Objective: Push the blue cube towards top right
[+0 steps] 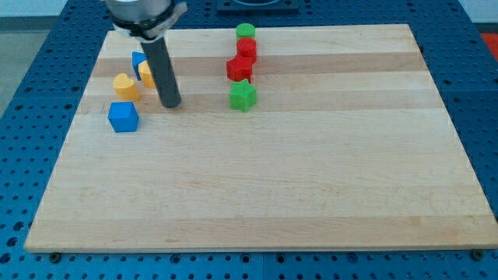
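Observation:
The blue cube (123, 117) sits on the wooden board (264, 179) near the view's left edge. My tip (170, 104) is on the board to the right of the blue cube and slightly above it, a small gap apart. A yellow heart-like block (125, 85) lies just above the blue cube. Behind the rod, a second blue block (138, 60) and a yellow block (145, 73) are partly hidden.
A green cylinder (246, 32), a red block (247, 49), a red star (238, 68) and a green star (243, 96) stand in a column at the view's top centre. The arm's body (144, 15) looms over the top left.

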Tool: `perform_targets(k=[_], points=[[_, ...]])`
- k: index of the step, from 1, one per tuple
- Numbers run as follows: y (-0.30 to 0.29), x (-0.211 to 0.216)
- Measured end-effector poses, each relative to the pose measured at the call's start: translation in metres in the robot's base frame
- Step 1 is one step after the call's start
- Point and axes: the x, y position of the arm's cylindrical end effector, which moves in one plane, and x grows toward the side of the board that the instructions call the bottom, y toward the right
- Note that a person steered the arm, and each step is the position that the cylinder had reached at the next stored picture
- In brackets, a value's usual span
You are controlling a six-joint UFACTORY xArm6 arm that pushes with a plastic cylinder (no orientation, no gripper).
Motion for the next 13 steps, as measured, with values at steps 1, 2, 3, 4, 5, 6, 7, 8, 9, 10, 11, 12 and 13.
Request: perform_targets(k=[1,2,3,4,5,6,7,8,9,10,11,12,13], points=[[0.001,-0.035],[-0.049,-0.056],[-0.071,-0.056],[-0.038,-0.054],[-0.036,-0.069],[-0.045,-0.075],[-0.055,-0.089],[-0.068,-0.103],[-0.041,-0.102],[-0.010,-0.054],[-0.025,0.006],[-0.008,0.026],[-0.005,0.043]])
